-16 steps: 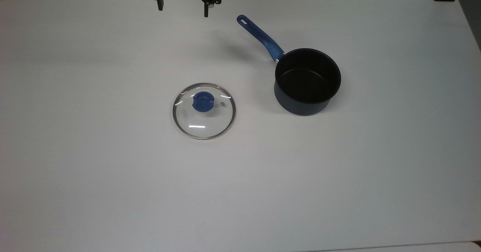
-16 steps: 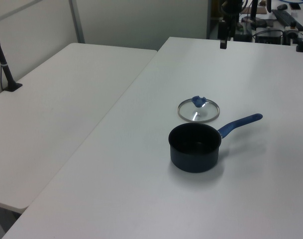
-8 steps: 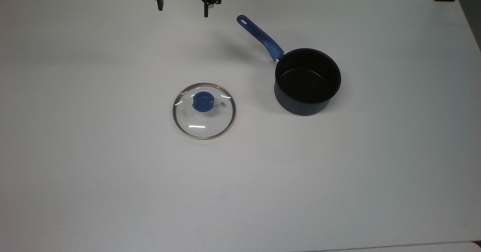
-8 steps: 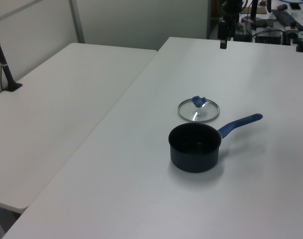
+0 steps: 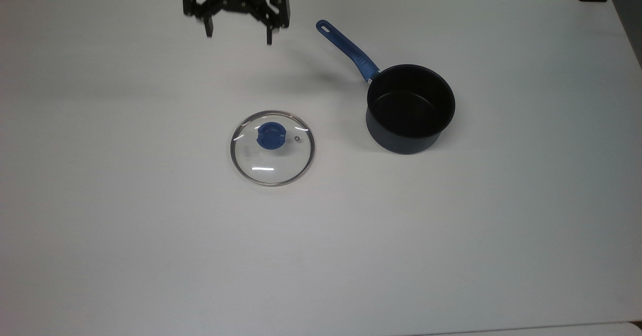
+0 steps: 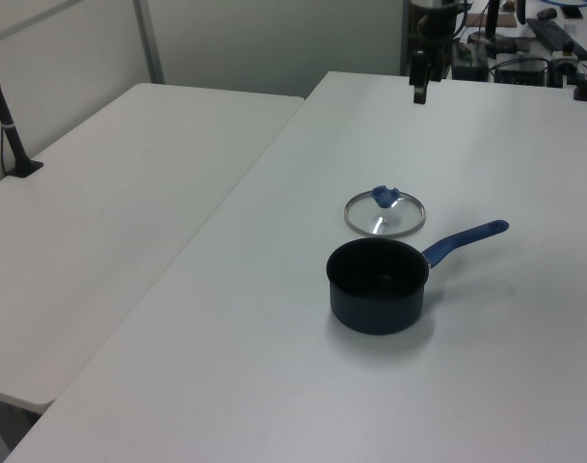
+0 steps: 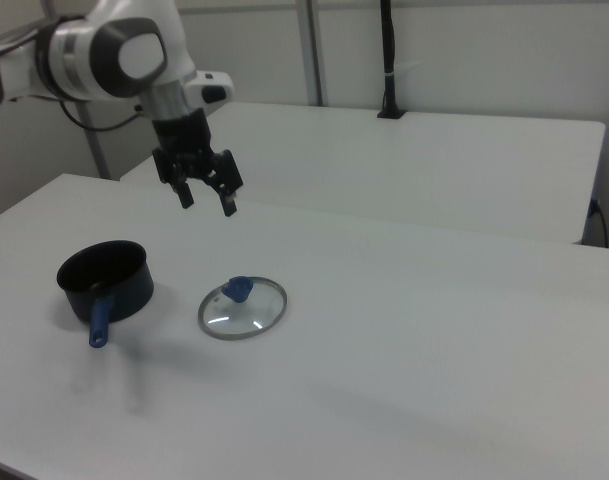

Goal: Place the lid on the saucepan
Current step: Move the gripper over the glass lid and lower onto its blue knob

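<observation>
— Lid first: where does the round clear glass lid (image 5: 272, 148) with the steel rim and blue knob lie from the black two-finger gripper (image 5: 238, 35)?

— Flat on the white table (image 5: 150, 256), well apart from the gripper, towards the top view's bottom and slightly to its right. The gripper hangs above with fingers spread, holding nothing.

— And the dark navy saucepan (image 5: 410, 109)?

— Near the lid, on the top view's right, long blue handle slanting towards the gripper.

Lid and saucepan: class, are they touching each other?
Apart. In the top view, bare table shows between the lid and the saucepan.
</observation>
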Robot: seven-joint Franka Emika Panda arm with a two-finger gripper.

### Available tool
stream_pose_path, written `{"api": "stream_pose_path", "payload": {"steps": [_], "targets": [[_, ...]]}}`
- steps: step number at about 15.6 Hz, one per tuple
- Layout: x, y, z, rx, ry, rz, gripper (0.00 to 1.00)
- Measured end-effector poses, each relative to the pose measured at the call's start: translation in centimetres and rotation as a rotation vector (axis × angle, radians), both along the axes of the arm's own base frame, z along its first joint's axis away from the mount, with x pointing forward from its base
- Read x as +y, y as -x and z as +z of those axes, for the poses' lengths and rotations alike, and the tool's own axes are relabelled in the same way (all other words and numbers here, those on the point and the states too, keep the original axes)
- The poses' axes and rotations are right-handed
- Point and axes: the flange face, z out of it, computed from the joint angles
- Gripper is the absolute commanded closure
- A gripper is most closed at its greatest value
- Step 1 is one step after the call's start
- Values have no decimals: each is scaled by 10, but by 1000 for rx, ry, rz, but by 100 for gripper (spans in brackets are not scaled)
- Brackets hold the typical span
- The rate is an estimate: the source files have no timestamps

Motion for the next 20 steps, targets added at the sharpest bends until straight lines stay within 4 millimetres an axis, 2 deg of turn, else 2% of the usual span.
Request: {"api": "stream_pose_path", "payload": {"steps": [4,9,12,15,18,19,20], "targets": [[-9,-23,-44,10,-5,11,0],[-8,-43,-100,60,-13,29,0],[-1,-51,-125,69,-17,43,0],[15,-61,-159,79,-23,71,0],[27,-67,-190,94,-28,92,8],[31,-68,-198,100,-29,99,15],[36,-70,-204,95,-30,106,26]]}}
